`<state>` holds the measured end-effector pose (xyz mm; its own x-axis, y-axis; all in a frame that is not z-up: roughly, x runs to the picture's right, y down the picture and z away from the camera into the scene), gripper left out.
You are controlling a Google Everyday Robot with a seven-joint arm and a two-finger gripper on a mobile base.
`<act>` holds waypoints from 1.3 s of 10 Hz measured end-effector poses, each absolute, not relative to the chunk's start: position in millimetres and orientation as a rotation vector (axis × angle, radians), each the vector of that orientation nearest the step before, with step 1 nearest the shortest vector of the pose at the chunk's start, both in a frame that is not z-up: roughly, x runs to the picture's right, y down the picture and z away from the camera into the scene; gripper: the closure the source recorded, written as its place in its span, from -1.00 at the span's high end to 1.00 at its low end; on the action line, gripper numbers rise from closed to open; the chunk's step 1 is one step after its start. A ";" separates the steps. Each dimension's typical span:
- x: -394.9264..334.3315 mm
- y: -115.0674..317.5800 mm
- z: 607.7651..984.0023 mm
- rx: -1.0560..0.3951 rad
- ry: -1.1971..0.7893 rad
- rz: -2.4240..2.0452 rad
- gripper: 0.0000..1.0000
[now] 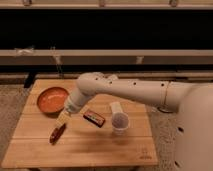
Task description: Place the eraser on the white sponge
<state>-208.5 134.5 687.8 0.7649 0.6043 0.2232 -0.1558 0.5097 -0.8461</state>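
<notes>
The eraser (94,118), a flat dark block with reddish-orange edges, lies on the wooden table (100,147) near its middle. The white sponge (116,107) lies just right of it, behind the translucent cup (120,123). My gripper (62,120) hangs at the end of the white arm, left of the eraser and just above the reddish-brown sausage-shaped thing (57,134). It holds nothing that I can see.
An orange bowl (52,99) stands at the table's back left. The white arm reaches across the table from the right. A dark shelf and rails run behind the table.
</notes>
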 end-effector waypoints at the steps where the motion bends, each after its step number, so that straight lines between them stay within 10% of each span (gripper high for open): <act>1: -208.5 134.5 687.8 -0.931 -0.542 0.485 0.31; 13: -143.6 128.3 777.0 -0.823 -0.174 0.449 0.31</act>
